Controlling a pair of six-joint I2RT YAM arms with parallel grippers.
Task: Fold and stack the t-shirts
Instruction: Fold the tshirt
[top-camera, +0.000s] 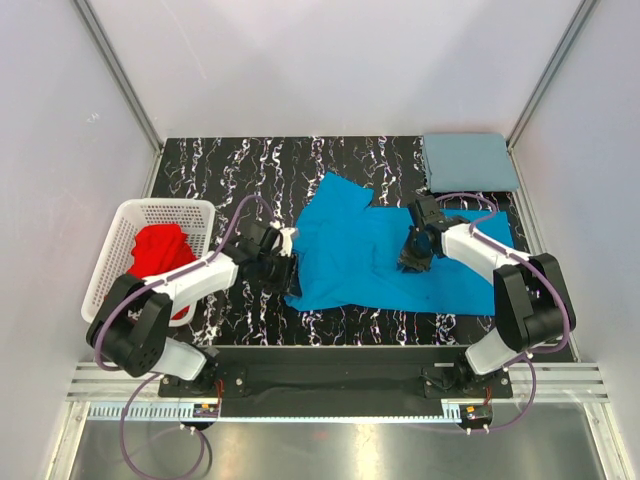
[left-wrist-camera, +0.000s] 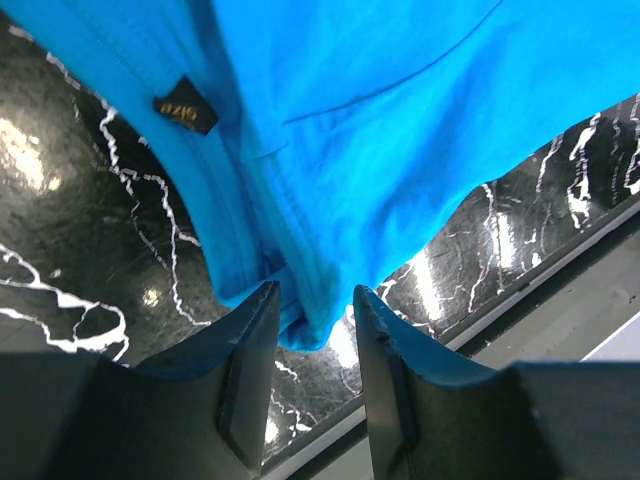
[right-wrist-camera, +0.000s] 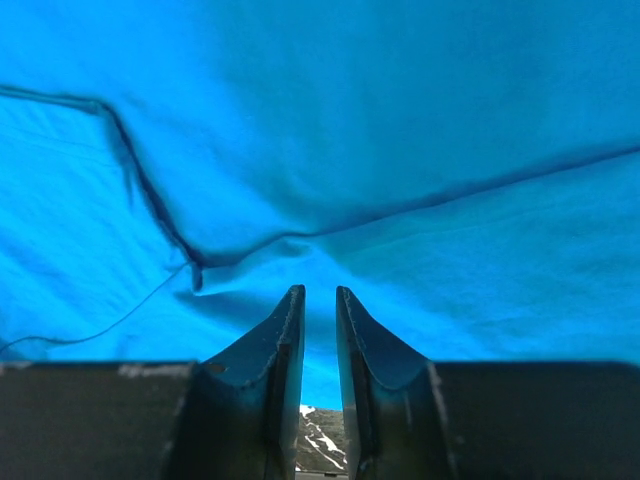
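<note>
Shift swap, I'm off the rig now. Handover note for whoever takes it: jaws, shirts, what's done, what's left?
Left gripper: jaws parted around the left edge of the bright blue shirt; can't tell if it is gripped.
Right gripper: jaws narrow, tips at a pucker in the same shirt, right of its middle; grip unclear.
The blue one lies partly folded mid-table.
Done: grey-blue shirt folded, back right corner.
Left: finish folding the blue one and stack it, presumably on the grey-blue one; then the red shirt, crumpled in the white basket on the left.
</note>
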